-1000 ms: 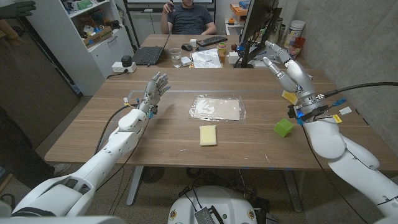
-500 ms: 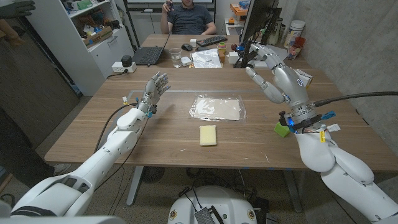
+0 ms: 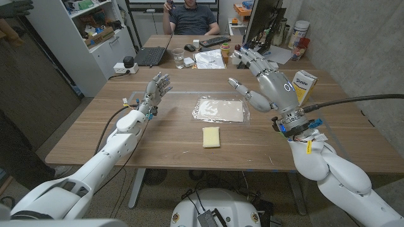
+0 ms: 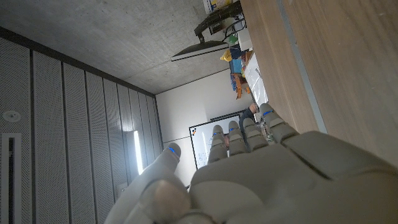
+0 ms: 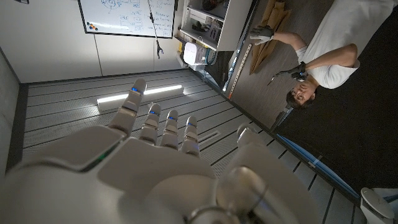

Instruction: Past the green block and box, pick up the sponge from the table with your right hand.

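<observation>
R hand [image 3: 268,82] raised over table [image 3: 95,135], fingers spread, holding nothing. L hand [image 3: 158,87] up, fingers apart, empty. Sponge [image 3: 211,136] lies near front edge, just before plastic bag [image 3: 219,110]; box [image 3: 303,86] upright beside R arm.

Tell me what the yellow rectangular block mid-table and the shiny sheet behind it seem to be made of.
The yellow rectangular block looks like soft foam sponge: matte, with rounded corners. The shiny crinkled sheet appears to be clear plastic film or a bag, judging by its glare and wrinkles; it could instead be foil.
</observation>
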{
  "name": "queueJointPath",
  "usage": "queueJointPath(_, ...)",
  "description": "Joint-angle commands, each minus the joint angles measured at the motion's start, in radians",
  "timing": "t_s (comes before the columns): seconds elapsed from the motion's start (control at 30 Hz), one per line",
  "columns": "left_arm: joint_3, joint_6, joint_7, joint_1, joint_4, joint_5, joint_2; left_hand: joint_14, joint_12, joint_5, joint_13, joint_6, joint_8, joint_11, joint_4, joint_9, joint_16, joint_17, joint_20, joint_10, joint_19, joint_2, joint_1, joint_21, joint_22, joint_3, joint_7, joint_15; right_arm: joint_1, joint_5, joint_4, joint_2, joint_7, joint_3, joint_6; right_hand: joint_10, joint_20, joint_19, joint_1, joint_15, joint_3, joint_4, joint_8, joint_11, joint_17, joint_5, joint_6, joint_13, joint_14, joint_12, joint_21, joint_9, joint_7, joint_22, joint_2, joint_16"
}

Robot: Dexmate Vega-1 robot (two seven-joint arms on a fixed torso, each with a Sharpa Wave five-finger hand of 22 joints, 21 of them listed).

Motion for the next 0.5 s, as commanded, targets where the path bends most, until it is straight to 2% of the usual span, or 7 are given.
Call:
queueJointPath(0.03,-0.010,-0.005,-0.004,0.018,-0.015,-0.010,0.010,-0.004,0.006,0.004,0.003,0.010,0.007,0.002,-0.001,0.003,0.005,0.003,0.005,0.003,0.000,0.009,-0.001,-0.001,0.004,-0.003,-0.002,0.010,0.028,-0.185,-0.071,-0.035,0.143,-0.096,-0.182,-0.004,0.008,0.002,-0.003,0.000,-0.013,-0.002,0.008,-0.015,0.001,-0.002,0.006,0.002,-0.004,0.002,-0.009,0.004,-0.007,0.003,-0.026,0.002)
queueJointPath(0.17,-0.014,-0.009,-0.004,0.022,-0.019,-0.012,0.012,-0.004,0.007,0.004,0.003,0.011,0.007,0.002,-0.001,0.003,0.005,0.003,0.004,0.004,0.001,0.009,-0.001,-0.001,0.004,-0.003,-0.004,0.010,0.034,-0.177,-0.084,-0.062,0.188,-0.100,-0.205,-0.019,0.008,0.004,-0.005,0.002,-0.019,-0.007,0.007,-0.022,-0.001,-0.001,0.001,0.002,-0.010,-0.003,-0.014,0.004,-0.011,0.003,-0.037,0.000)
queueJointPath(0.2,-0.015,-0.009,-0.002,0.024,-0.023,-0.011,0.014,-0.004,0.007,0.004,0.003,0.011,0.007,0.001,-0.001,0.003,0.006,0.003,0.005,0.004,0.001,0.009,-0.001,-0.001,0.004,-0.004,-0.004,0.010,0.035,-0.210,-0.090,-0.061,0.208,-0.112,-0.231,-0.022,0.008,0.005,-0.004,0.003,-0.019,-0.009,0.006,-0.024,-0.002,-0.001,-0.003,0.002,-0.011,-0.003,-0.015,0.004,-0.014,0.003,-0.038,0.000)
queueJointPath(0.5,-0.017,-0.006,0.009,0.039,-0.047,-0.011,0.021,-0.004,0.006,0.004,0.003,0.011,0.007,0.002,-0.001,0.003,0.006,0.003,0.005,0.003,0.001,0.009,-0.001,-0.001,0.004,-0.005,-0.003,0.009,0.070,-0.190,-0.095,-0.098,0.296,-0.141,-0.265,-0.067,0.007,0.020,0.005,0.013,-0.021,-0.022,-0.002,-0.030,-0.006,0.001,-0.040,0.002,-0.035,-0.012,-0.027,0.006,-0.022,0.003,-0.041,-0.006)
